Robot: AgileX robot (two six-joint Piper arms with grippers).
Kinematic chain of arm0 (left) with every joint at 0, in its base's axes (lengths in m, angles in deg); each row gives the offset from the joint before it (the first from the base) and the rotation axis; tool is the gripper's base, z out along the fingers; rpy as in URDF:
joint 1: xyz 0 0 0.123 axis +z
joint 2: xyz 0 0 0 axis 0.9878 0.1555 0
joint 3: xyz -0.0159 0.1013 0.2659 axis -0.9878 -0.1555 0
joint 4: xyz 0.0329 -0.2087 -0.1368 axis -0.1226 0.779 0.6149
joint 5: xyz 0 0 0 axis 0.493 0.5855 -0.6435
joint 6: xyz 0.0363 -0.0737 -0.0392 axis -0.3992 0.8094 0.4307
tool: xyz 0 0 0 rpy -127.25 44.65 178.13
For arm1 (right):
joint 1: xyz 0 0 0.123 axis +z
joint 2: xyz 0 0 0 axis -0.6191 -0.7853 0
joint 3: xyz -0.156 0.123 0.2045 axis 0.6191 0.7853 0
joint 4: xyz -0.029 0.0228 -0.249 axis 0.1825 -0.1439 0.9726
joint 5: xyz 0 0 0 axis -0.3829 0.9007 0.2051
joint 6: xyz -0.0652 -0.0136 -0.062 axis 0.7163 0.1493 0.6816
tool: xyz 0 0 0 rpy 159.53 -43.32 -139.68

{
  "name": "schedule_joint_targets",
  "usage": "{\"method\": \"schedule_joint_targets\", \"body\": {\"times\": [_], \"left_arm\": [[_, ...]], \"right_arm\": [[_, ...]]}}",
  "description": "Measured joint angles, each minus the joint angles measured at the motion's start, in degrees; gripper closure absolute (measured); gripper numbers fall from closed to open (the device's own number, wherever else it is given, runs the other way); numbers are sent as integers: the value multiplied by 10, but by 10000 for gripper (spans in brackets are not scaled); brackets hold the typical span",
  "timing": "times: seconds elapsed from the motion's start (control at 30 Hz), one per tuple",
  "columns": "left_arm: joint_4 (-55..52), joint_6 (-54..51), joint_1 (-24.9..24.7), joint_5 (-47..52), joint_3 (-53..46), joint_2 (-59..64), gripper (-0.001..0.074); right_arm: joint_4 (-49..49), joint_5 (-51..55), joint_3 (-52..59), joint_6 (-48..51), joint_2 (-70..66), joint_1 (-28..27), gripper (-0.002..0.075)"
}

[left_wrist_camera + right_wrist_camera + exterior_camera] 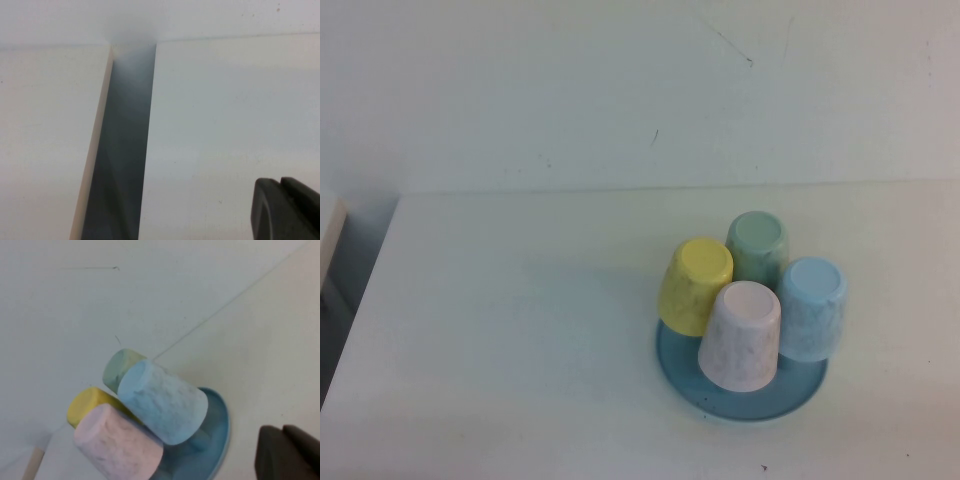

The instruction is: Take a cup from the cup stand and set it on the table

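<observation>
The light blue speckled cup [813, 308] sits upside down on the right side of the teal-blue cup stand [740, 405], right of centre on the white table [520, 330]. The foot of its peg shows below its rim. In the right wrist view the cup [162, 401] leans over the stand [220, 425]. My right gripper [282, 429] is shut and empty, a short way off the stand's rim. My left gripper [280, 181] is shut and empty over bare table near its left edge. Neither gripper shows in the high view.
A yellow cup [695, 285], a pale green cup [757, 246] and a pale pink cup [742, 335] also sit upside down on the stand. A dark gap [120, 150] runs between the table's left edge and a neighbouring white surface. A wall [620, 90] stands behind.
</observation>
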Motion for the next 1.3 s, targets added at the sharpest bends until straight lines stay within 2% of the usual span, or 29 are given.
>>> {"method": "schedule_joint_targets", "body": {"times": [0.2, 0.33, 0.47, 0.57, 0.7, 0.8, 0.9, 1.17, 1.23, 1.3], "left_arm": [[0, 0, 0, 0, 0, 0, 738], [0, 0, 0, 0, 0, 0, 738], [0, 0, 0, 0, 0, 0, 738], [0, 0, 0, 0, 0, 0, 738], [0, 1, 0, 0, 0, 0, 738], [0, 1, 0, 0, 0, 0, 738], [0, 1, 0, 0, 0, 0, 738], [0, 1, 0, 0, 0, 0, 738], [0, 1, 0, 0, 0, 0, 738], [0, 1, 0, 0, 0, 0, 738]], "right_arm": [[0, 15, 0, 61, 0, 0, 729], [-23, 75, -8, 156, 0, 0, 729], [-25, 138, -113, 280, -41, 0, 729], [39, 187, -234, 317, -126, 0, 729], [138, 315, -385, 360, -282, 0, 729], [168, 421, -477, 391, -407, 0, 729], [196, 483, -549, 408, -504, 7, 729], [306, 531, -675, 394, -712, 105, 724], [318, 531, -703, 394, -755, 130, 692], [328, 531, -728, 394, -799, 149, 626]]}}
